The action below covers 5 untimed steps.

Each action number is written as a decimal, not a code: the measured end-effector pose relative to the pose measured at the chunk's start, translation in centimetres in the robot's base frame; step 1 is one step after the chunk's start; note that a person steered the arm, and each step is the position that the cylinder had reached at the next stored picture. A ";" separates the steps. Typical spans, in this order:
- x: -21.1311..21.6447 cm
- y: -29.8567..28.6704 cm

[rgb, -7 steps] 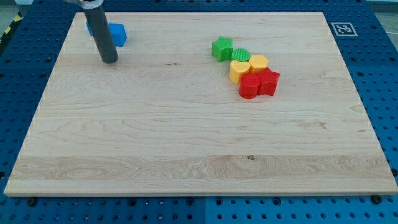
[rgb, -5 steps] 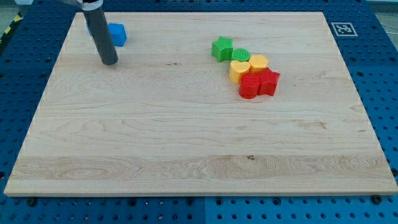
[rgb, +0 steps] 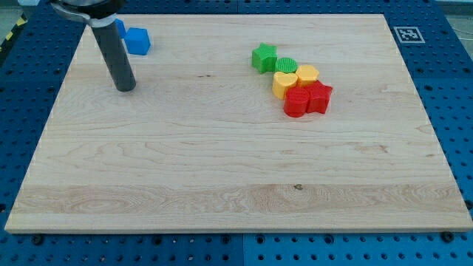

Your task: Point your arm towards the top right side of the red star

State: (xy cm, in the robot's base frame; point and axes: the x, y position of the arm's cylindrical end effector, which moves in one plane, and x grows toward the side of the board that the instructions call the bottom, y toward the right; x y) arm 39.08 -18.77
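The red star (rgb: 320,97) lies right of the board's middle, touching a red round block (rgb: 297,103) on its left. Above them sit a yellow heart (rgb: 284,83) and a second yellow block (rgb: 307,74), then a green round block (rgb: 286,66) and a green star (rgb: 264,58). My tip (rgb: 126,87) rests on the board at the view's upper left, far left of the red star. A blue block (rgb: 137,41) lies just above and right of the tip. Another blue block (rgb: 120,28) is partly hidden behind the rod.
The wooden board (rgb: 222,170) lies on a blue pegboard table (rgb: 454,89). A black and white marker tag (rgb: 409,34) sits off the board's top right corner.
My tip has slid a little down and to the left, away from the blue block. More of the blue blocks shows now. The blocks have not moved.
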 end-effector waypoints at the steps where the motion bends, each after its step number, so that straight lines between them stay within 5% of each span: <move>1: 1.6 0.5; 5: 8.6 14.6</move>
State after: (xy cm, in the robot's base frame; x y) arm 47.64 -4.20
